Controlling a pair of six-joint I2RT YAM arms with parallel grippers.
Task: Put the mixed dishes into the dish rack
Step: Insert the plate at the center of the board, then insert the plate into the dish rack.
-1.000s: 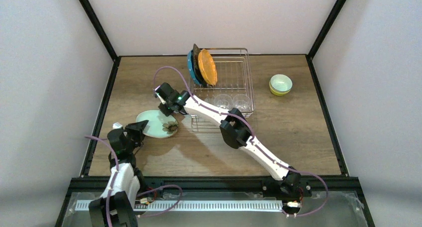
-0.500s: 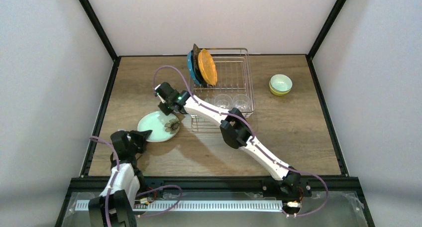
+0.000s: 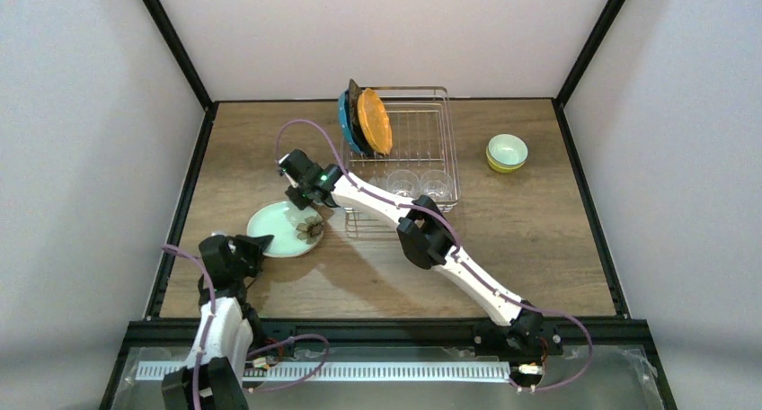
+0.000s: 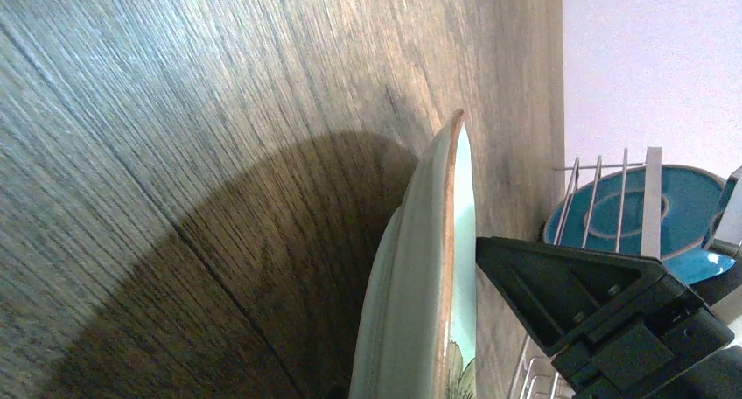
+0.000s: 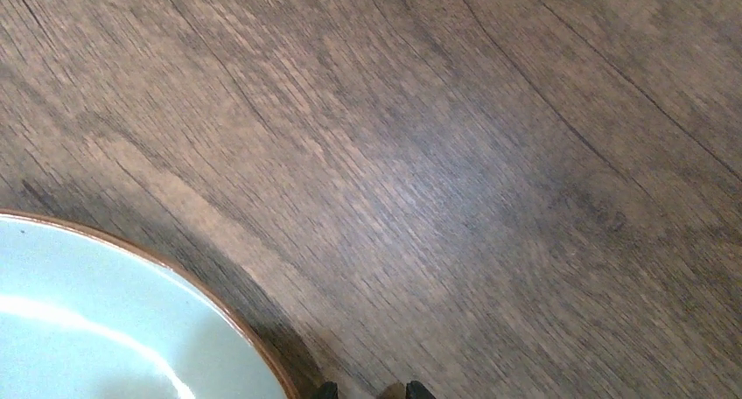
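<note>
Overhead, two wrist close-ups sharing plate [image 3: 277,230]

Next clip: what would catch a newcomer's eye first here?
The pale green plate, front left, draws the eye, with the left gripper pinching its near rim and the right gripper over its far rim. Behind it, the orange plate stands on edge in the dish rack.

left tool [image 3: 261,243] | closed onto pale green plate [image 3: 279,226] rim | plate nudged slightly nearer
</note>
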